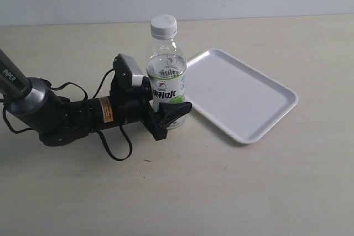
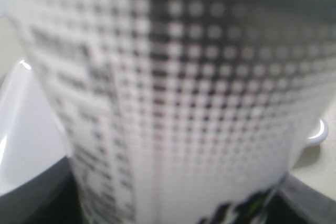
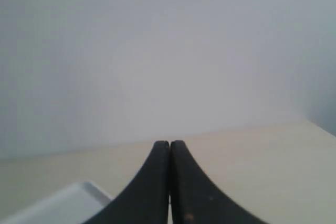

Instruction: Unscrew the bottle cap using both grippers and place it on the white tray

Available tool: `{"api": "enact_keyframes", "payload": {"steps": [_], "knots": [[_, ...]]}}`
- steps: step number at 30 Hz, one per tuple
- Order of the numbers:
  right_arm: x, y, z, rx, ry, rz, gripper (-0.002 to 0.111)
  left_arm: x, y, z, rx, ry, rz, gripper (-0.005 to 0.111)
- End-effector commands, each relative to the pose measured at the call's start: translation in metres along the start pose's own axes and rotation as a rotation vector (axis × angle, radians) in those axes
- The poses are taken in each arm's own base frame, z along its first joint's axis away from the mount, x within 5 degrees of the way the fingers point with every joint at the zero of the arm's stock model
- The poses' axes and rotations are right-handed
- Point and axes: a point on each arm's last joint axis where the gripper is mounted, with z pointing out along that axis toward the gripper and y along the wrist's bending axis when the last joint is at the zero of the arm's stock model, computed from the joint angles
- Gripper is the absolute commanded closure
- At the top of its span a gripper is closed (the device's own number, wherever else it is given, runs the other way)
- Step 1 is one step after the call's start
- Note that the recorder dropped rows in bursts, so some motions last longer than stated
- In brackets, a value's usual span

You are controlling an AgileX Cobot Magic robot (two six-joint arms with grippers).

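Exterior view first: finding the bottle [image 1: 166,75] standing upright on the table [image 1: 221,192], nearer the far edge than the near one and about midway between the left and right edges. Noting the bottle cap [image 1: 164,25] sitting on the neck and looking fully screwed on, so judging the unscrewing as not yet begun. Seeing the left gripper [image 1: 168,111] reaching in from the left edge and clamping the labelled lower body between its jaws, so counting the bracing step as done. Finding the white tray [image 1: 243,98] lying bare just beside the bottle toward the right edge, one corner pointing at the far edge. Seeing nothing of the right gripper here. Judging the air above the cap as open, with free tabletop along the near edge and past the tray. Left wrist view next: filling almost wholly with the blurred dotted label [image 2: 184,103], pressing close to the lens and agreeing with a firm hold; glimpsing pale shapes at either side, likely the tray, too blurred for more. Right wrist view last: showing the right gripper [image 3: 169,150] with jaws pressed together on nothing, looking over bare table toward the far edge, catching one tray corner [image 3: 68,200], the bottle not showing. Leaving, then: parting those jaws, coming down over the cap, twisting it off, carrying it to the tray.
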Motion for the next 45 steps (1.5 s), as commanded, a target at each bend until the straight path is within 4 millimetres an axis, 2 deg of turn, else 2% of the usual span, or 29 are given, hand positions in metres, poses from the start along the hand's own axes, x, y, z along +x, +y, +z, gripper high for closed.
{"api": "enact_keyframes", "payload": {"steps": [1,5,7,9,10,11,12,13,14,15,16,17,18,19,22,25,30,36,40,45], "knots": [[-0.015,0.004,-0.002,-0.048,-0.179,0.047,0.108,-0.002,-0.001,0.001,0.004,-0.015,0.003,0.105],[-0.027,0.006,-0.005,-0.089,-0.312,0.127,0.108,-0.002,-0.001,0.001,0.004,-0.015,0.003,0.105],[-0.036,0.006,-0.008,-0.133,-0.406,0.297,0.108,-0.002,-0.001,0.001,0.004,-0.015,0.003,0.105],[-0.068,0.009,-0.015,-0.172,-0.499,0.369,0.108,-0.002,-0.001,0.001,0.004,-0.015,0.003,0.105],[-0.096,0.012,-0.014,-0.184,-0.530,0.375,0.108,-0.002,-0.001,0.001,0.004,-0.015,0.003,0.105],[-0.129,0.015,-0.004,-0.180,-0.521,0.377,0.108,-0.002,-0.001,0.001,0.004,-0.015,0.003,0.105],[-0.145,0.016,0.004,-0.168,-0.488,0.375,0.108,-0.002,-0.001,0.001,0.004,-0.015,0.003,0.105],[-0.171,0.019,0.026,-0.126,-0.377,0.359,0.108,-0.002,-0.001,0.001,0.004,-0.015,0.003,0.105],[-0.184,0.020,0.041,-0.092,-0.294,0.332,0.108,-0.002,-0.001,0.001,0.004,-0.015,0.003,0.105],[-0.201,0.019,0.071,-0.019,-0.123,0.311,0.108,-0.002,-0.001,0.001,0.004,-0.015,0.003,0.105],[-0.209,0.018,0.087,0.023,-0.024,0.283,0.108,-0.002,-0.001,0.001,0.004,-0.015,0.003,0.105],[-0.220,0.019,0.119,0.071,0.156,0.198,0.108,-0.002,-0.001,0.001,0.004,-0.015,0.003,0.105],[-0.222,0.020,0.134,0.073,0.259,0.162,0.108,-0.002,-0.001,0.001,0.004,-0.015,0.003,0.105],[-0.221,0.026,0.159,0.027,0.466,0.128,0.108,-0.002,-0.001,0.001,0.004,-0.015,0.003,0.105],[-0.221,0.043,0.192,-0.142,0.700,0.117,0.108,-0.002,-0.001,0.001,0.004,-0.015,0.003,0.105],[-0.220,0.061,0.219,-0.304,0.823,0.156,0.108,-0.002,-0.001,0.001,0.008,-0.014,0.005,0.105],[-0.225,0.094,0.240,-0.323,0.911,0.009,0.108,-0.002,-0.002,0.001,0.010,-0.014,0.005,0.105],[-0.219,0.157,0.255,-0.475,0.918,-0.061,0.108,-0.001,-0.003,0.001,0.022,-0.010,0.010,0.105],[-0.196,0.195,0.264,-0.525,0.973,-0.105,0.108,-0.001,-0.003,0.001,0.022,-0.010,0.010,0.105],[-0.149,0.234,0.274,-0.559,1.088,-0.166,0.108,-0.001,-0.003,0.001,0.024,-0.010,0.060,0.105]]}}
